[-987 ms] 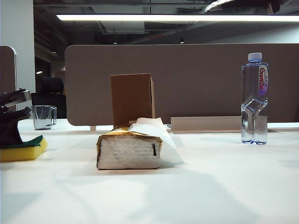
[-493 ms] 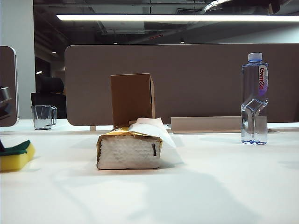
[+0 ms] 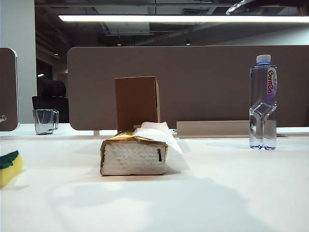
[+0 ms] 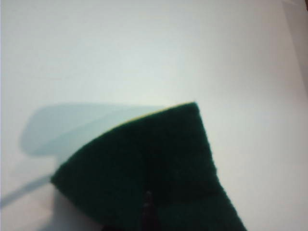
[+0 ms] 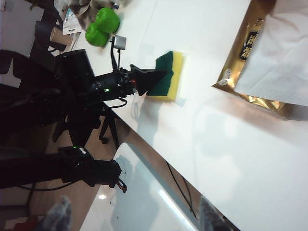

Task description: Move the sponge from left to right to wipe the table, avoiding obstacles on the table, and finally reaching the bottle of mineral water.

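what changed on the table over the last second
The sponge slid toward the left edge of the exterior view, away from the tissue pack, and now only part of it shows there. The left hand, shut on the sponge, went with it and has left that view. The tissue pack, the cardboard box, the water bottle and the glass mug kept their places.

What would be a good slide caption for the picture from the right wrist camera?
Seen from above, the left gripper pinches the yellow-green sponge on the white table, near the gold tissue pack.
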Available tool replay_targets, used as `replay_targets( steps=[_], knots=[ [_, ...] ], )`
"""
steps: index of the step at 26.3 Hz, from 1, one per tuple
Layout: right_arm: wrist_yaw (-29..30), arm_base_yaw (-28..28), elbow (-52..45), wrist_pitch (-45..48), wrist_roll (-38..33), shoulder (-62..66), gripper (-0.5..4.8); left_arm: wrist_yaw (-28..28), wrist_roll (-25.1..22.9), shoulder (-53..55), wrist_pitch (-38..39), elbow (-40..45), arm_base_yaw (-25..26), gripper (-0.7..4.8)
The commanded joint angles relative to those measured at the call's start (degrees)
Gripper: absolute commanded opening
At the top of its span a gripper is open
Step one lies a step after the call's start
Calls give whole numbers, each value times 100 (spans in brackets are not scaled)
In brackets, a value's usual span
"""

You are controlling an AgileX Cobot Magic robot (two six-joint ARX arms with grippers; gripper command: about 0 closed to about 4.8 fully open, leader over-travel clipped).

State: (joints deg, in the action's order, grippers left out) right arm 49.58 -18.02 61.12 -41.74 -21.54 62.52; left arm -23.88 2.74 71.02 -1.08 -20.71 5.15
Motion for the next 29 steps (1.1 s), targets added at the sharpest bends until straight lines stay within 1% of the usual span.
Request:
replay_targets(
  steps=[1, 5, 8, 9, 10, 15, 17, 18, 21, 22, 24, 29],
  knots=[
    [31, -7, 39, -195, 59, -273, 337, -63, 249, -249, 267, 297, -11, -5],
    [4, -7, 39, -490, 63, -483, 337, -81, 472, -627, 273, 575, -11, -5],
    [-17, -7, 37, -629, 79, -603, 337, -81, 730, -1119, 313, 809, -15, -5],
    [-17, -7, 37, -636, 79, -629, 337, -81, 750, -1222, 352, 844, -15, -5],
    [-39, -7, 37, -636, 79, -656, 337, -83, 839, -1456, 516, 898, -17, -5],
    [-57, -9, 37, -780, 81, -680, 337, -72, 868, -2262, 1161, 973, -175, -5],
    [-61, -31, 37, -940, 177, -680, 337, 7, 894, -2632, 1449, 973, -350, -5],
    [-101, -122, 37, -990, 212, -680, 337, 149, 951, -2824, 1606, 975, -466, -5],
    [-190, -356, 37, -1032, 212, -680, 337, 225, 973, -2999, 1709, 984, -629, -6],
    [-260, -509, 37, -1032, 210, -680, 337, 271, 973, -2997, 1738, 988, -691, -5],
    [-428, -732, 37, -1034, 208, -680, 337, 330, 973, -2997, 1777, 1047, -704, -5],
    [-472, -793, 37, -1040, 208, -715, 337, 341, 992, -2992, 1818, 1250, -715, -5]
  ],
)
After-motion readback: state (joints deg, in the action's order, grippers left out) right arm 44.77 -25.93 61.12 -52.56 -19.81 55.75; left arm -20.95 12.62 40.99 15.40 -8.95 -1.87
